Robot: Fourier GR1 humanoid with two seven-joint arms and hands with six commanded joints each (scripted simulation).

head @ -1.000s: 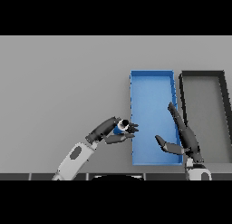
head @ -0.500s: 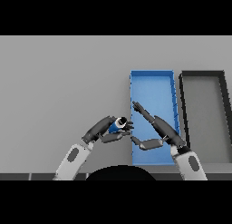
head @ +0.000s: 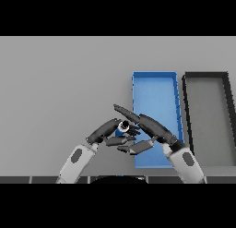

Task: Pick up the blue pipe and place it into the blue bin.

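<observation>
1. The left hand (head: 107, 134) reaches in from the lower edge of the grey table (head: 60, 84), its fingers curled round the blue pipe (head: 122, 127), which it holds above the table surface just outside the blue bin's (head: 155, 91) left wall

2. The pipe shows one end toward the camera: a pale ring around a dark opening, with a strip of blue body below it; the rest is hidden by fingers

3. The right hand (head: 148, 126) comes in from the lower right and lies slantwise over the near left corner of the blue bin, its fingers straight and stretched toward the pipe, the thumb spread apart below them

4. The right hand's fingertips (head: 120, 108) sit right by the pipe and by the left hand's fingers; whether they touch the pipe cannot be told

5. The blue bin, a long open box, stands right of the table's middle, its long sides running from the near edge toward the far edge; nothing lies on the part of its floor that shows

6. A dark bin (head: 206, 79) of like shape stands just beside it, near the table's right edge, its grey floor bare, the two walls close together but apart
</observation>
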